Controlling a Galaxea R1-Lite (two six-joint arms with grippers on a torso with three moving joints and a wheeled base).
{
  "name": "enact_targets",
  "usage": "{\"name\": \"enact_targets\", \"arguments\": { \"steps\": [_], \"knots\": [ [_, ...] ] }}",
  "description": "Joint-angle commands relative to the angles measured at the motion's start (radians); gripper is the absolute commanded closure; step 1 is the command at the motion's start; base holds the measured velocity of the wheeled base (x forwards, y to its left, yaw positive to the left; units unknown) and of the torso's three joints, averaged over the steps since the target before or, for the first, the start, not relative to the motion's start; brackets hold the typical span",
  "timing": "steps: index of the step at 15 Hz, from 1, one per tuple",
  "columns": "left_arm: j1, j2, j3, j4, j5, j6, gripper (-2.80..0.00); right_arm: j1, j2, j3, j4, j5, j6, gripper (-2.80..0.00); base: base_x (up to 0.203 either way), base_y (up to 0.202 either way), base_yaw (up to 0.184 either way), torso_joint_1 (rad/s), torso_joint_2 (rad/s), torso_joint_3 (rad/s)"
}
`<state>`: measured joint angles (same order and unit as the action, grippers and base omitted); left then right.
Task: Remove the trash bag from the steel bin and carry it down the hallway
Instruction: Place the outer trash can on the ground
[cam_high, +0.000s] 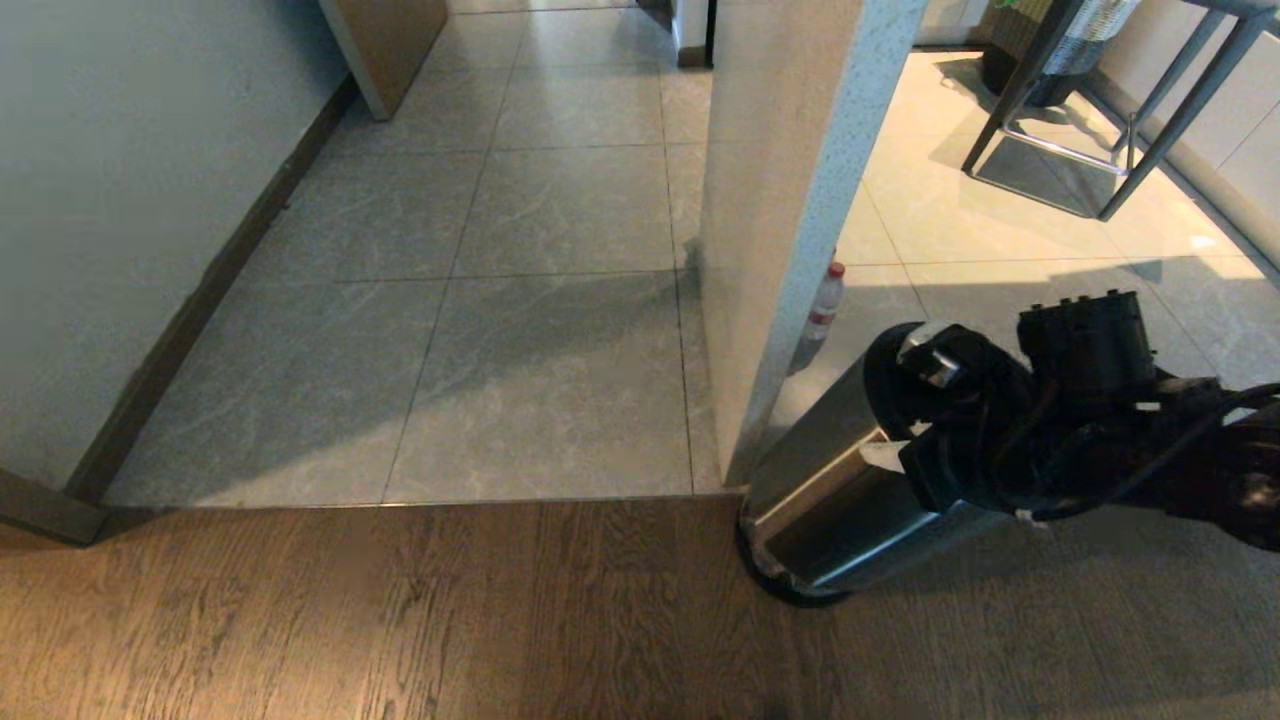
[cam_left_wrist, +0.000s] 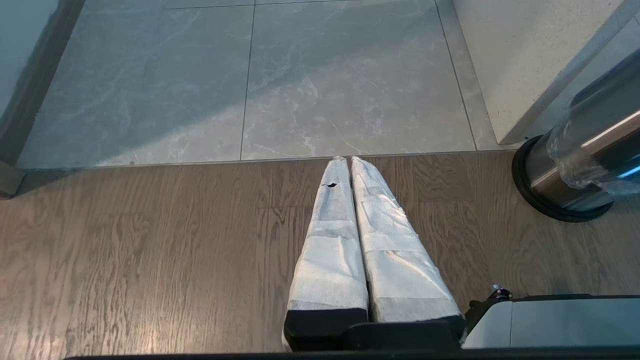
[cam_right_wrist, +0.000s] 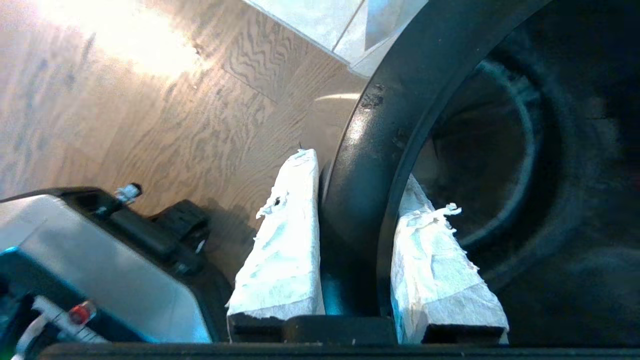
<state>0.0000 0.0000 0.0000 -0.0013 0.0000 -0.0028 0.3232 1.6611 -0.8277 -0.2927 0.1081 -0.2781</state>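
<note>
1. The right end effector (cam_right_wrist: 357, 240) grips the black rim (cam_right_wrist: 380, 150) of the bin (cam_high: 850, 490): one padded finger (cam_right_wrist: 282, 250) lies outside the ring, the other (cam_right_wrist: 435, 260) inside it, the jaws narrow around the rim.
2. The right wrist view alone looks into the bin's dark interior; whether the bag is in there cannot be told from it.
3. The head view shows the bin tilted, its base at the edge of the wood floor (cam_high: 400, 620) against the corner of a pale pillar (cam_high: 780, 200), with the right arm reaching in from the right.
4. Only the left wrist view shows crinkly clear plastic (cam_left_wrist: 575, 165) clinging to the bin's steel wall near its base.
5. The left end effector (cam_left_wrist: 347, 161) hangs above the wood floor beside the bin, its padded fingers pressed together and holding nothing.
6. The head view alone shows a red-capped bottle (cam_high: 823, 305) upright on the tiles behind the pillar, and the grey-tiled hallway (cam_high: 520, 300) running ahead.
</note>
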Motion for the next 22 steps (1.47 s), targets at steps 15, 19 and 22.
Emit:
{"name": "enact_targets", "arguments": {
  "steps": [15, 19, 22],
  "knots": [
    [0.0, 0.0, 0.0, 0.0, 0.0, 0.0, 0.0, -0.066, -0.565, -0.156, 0.519, -0.029, 0.062, 0.0, 0.0, 0.0, 0.0, 0.0, 0.0, 0.0],
    [0.0, 0.0, 0.0, 0.0, 0.0, 0.0, 0.0, -0.238, -0.62, -0.218, 0.62, -0.123, 0.105, 0.0, 0.0, 0.0, 0.0, 0.0, 0.0, 0.0],
    [0.0, 0.0, 0.0, 0.0, 0.0, 0.0, 0.0, -0.398, -0.619, -0.229, 0.649, -0.306, 0.217, 0.0, 0.0, 0.0, 0.0, 0.0, 0.0, 0.0]
  ]
}}
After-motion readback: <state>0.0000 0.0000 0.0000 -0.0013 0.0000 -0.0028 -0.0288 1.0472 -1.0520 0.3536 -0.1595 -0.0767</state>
